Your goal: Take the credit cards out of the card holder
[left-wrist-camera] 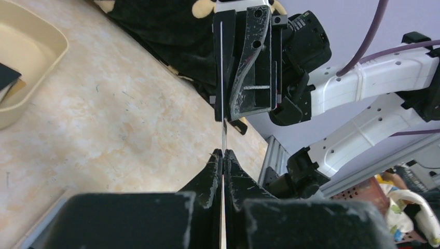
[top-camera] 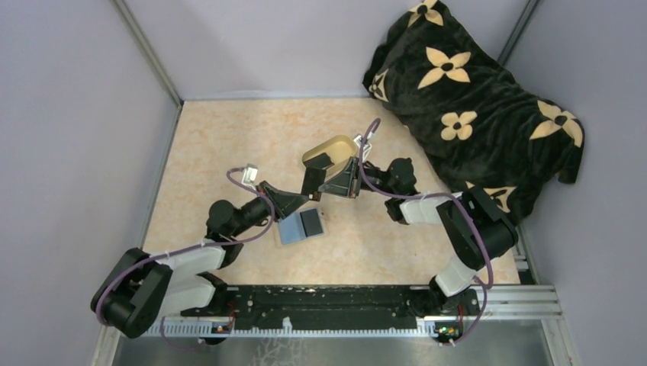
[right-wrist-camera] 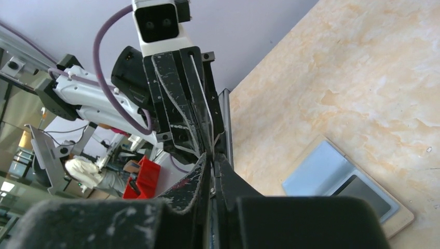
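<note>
A black credit card (top-camera: 313,177) is held roughly flat above the table, just in front of the cream dish (top-camera: 332,150). Both grippers grip it from opposite ends. My left gripper (top-camera: 308,196) is shut on it; in the left wrist view the card (left-wrist-camera: 222,93) runs edge-on out of its fingertips (left-wrist-camera: 223,153). My right gripper (top-camera: 325,185) is shut on the far end (right-wrist-camera: 211,155). The card holder (top-camera: 301,226) lies open on the table below, blue-grey faces up, with a dark card (right-wrist-camera: 363,194) in its pocket. Another black card (left-wrist-camera: 7,75) lies in the dish.
A black blanket with cream flowers (top-camera: 473,99) is heaped at the back right. Grey walls enclose the table on the left and at the back. A black rail (top-camera: 328,305) runs along the near edge between the arm bases.
</note>
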`<action>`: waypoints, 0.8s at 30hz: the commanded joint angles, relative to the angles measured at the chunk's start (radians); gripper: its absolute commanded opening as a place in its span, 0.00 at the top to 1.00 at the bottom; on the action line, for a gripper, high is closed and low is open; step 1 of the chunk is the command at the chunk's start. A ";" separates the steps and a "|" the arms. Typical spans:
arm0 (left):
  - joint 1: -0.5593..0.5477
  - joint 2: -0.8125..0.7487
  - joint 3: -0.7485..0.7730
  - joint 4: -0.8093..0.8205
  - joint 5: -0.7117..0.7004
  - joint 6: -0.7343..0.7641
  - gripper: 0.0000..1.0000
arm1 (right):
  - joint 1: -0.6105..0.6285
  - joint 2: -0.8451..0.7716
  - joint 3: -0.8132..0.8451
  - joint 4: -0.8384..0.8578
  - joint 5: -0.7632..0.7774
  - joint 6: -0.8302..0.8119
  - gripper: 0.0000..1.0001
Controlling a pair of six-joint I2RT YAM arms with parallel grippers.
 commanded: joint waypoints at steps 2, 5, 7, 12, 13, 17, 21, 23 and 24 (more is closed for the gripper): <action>-0.002 -0.118 0.074 -0.258 0.071 0.147 1.00 | -0.011 -0.059 0.033 -0.027 -0.052 -0.062 0.84; -0.002 -0.164 0.084 -0.341 0.108 0.188 1.00 | -0.033 -0.066 0.035 -0.025 -0.074 -0.061 0.74; 0.000 -0.192 0.090 -0.383 0.139 0.199 1.00 | -0.047 -0.074 0.037 -0.032 -0.087 -0.066 0.70; 0.005 -0.227 0.084 -0.409 0.223 0.177 1.00 | -0.085 -0.128 0.038 -0.078 -0.125 -0.098 0.65; 0.005 -0.232 0.081 -0.410 0.239 0.170 1.00 | -0.091 -0.143 0.037 -0.089 -0.135 -0.109 0.65; 0.007 -0.234 0.089 -0.419 0.333 0.165 1.00 | -0.099 -0.205 0.058 -0.259 -0.174 -0.234 0.61; 0.006 -0.214 0.111 -0.413 0.459 0.170 1.00 | -0.100 -0.251 0.088 -0.456 -0.175 -0.379 0.59; 0.006 -0.205 0.119 -0.411 0.472 0.167 1.00 | -0.097 -0.259 0.096 -0.471 -0.188 -0.387 0.59; 0.006 -0.200 0.123 -0.409 0.478 0.166 1.00 | -0.093 -0.260 0.097 -0.468 -0.196 -0.384 0.59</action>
